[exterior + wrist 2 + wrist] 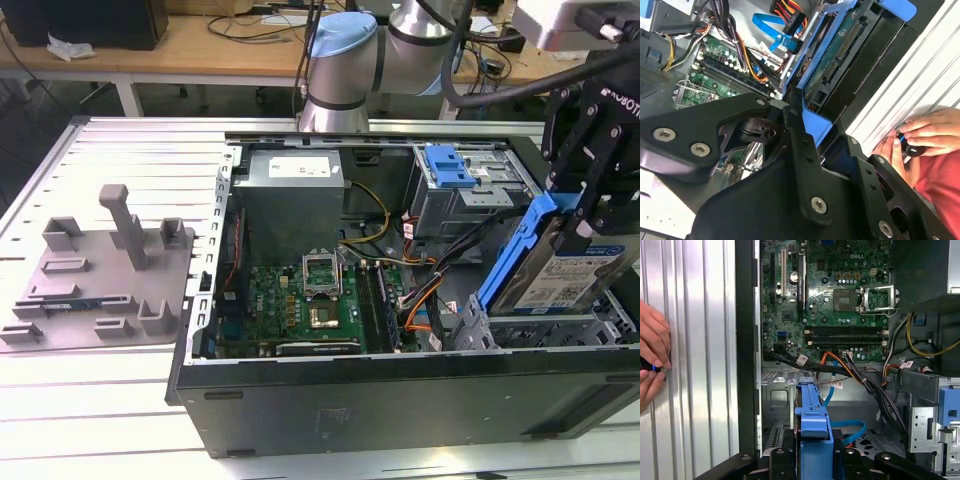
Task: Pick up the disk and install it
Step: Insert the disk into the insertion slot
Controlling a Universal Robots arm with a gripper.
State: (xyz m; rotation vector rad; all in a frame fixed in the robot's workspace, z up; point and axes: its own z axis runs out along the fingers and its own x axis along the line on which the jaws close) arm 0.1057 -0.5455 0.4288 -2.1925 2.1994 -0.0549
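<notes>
Exterior view: I see the gripper [588, 222] at the right edge of the frame, gripping the upper end of the disk [572, 278]. The disk stands on edge and tilted, with its label face toward the camera and its blue carrier rail running up toward the exterior view's right. Its lower end sits down among the metal bays at the right end of the open computer case [400, 400]. I cannot tell whether it touches the bay floor.

The motherboard [300, 300] lies flat in the middle of the case. The drive cage [470, 200] with a blue latch [447, 165] is toward the upper right of the frame. The grey holder tray [100, 270] rests on the slatted table [120, 150] at the exterior view's left, right beside the case.

In the second wrist view, the disk [837, 50] shows its circuit-board side, with the black fingers [800, 145] on the carrier. A person's hands [930, 132] hold a small dark object just outside the case wall.

In the first wrist view, the disk [812, 415] appears edge-on, near the bundled cables [860, 375].
</notes>
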